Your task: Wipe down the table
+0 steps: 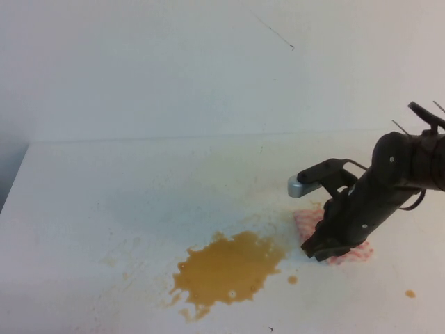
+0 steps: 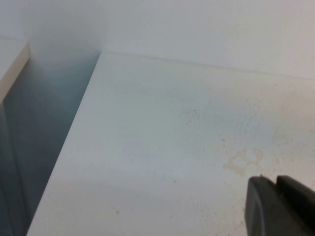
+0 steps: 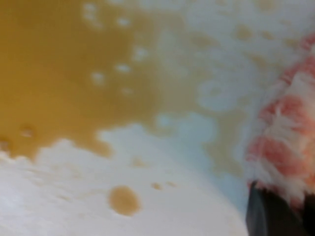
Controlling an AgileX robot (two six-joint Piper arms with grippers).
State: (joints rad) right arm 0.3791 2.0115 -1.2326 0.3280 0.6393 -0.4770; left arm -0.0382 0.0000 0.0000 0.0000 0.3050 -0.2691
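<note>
A large orange-brown spill (image 1: 229,270) lies on the white table (image 1: 139,188) near its front middle. Just right of it lies a pink and white fluffy cloth (image 1: 353,255). My right gripper (image 1: 321,249) points down onto this cloth at its left side. In the right wrist view the cloth (image 3: 288,142) is pinched between the dark fingers of the right gripper (image 3: 300,206), with the spill (image 3: 64,73) close beside it. The left gripper (image 2: 275,184) shows only in the left wrist view, shut and holding nothing, hovering over bare table.
Small orange drops lie right of the spill (image 1: 293,280) and near the front right (image 1: 410,293). A faint dried stain (image 2: 244,161) marks the table by the left gripper. The table's left edge (image 2: 64,147) drops off beside a wall.
</note>
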